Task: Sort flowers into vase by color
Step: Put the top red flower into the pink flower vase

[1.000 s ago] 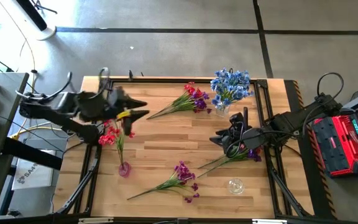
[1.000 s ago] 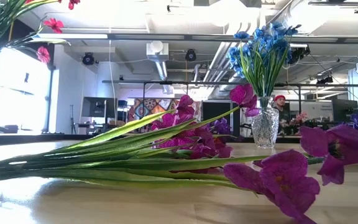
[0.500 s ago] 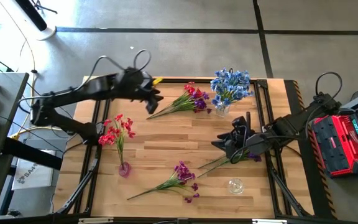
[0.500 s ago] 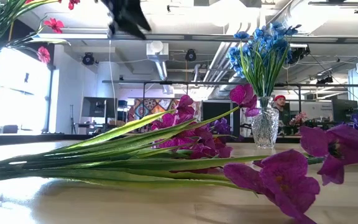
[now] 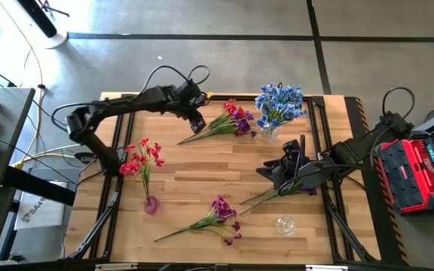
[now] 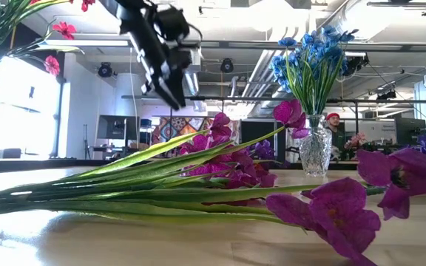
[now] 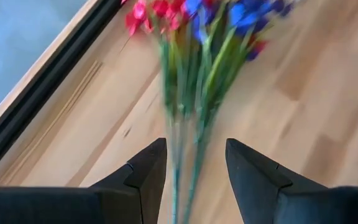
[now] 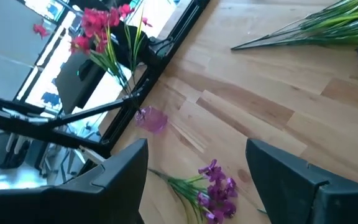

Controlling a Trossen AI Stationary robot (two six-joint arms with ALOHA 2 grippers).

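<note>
Your left pincer (image 5: 195, 120) hangs released well above the stem end of the mixed spray (image 5: 224, 120) lying beside the blue vase (image 5: 269, 132), fingers not yet astride the stems, likely ready to grasp. Your right pincer (image 5: 281, 172) waits open, empty, above a purple spray (image 5: 281, 190) farther from that vase, on the bench (image 5: 202, 177)

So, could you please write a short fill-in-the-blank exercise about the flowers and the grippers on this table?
1. The blue flowers stand in a clear ___.
2. The red flowers stand in a small ___ vase.
3. The left gripper hovers open over the ___ of a spray lying flat.
4. The empty clear vase is nearest the ___ gripper.

Missing words: vase; pink; stems; right
</note>
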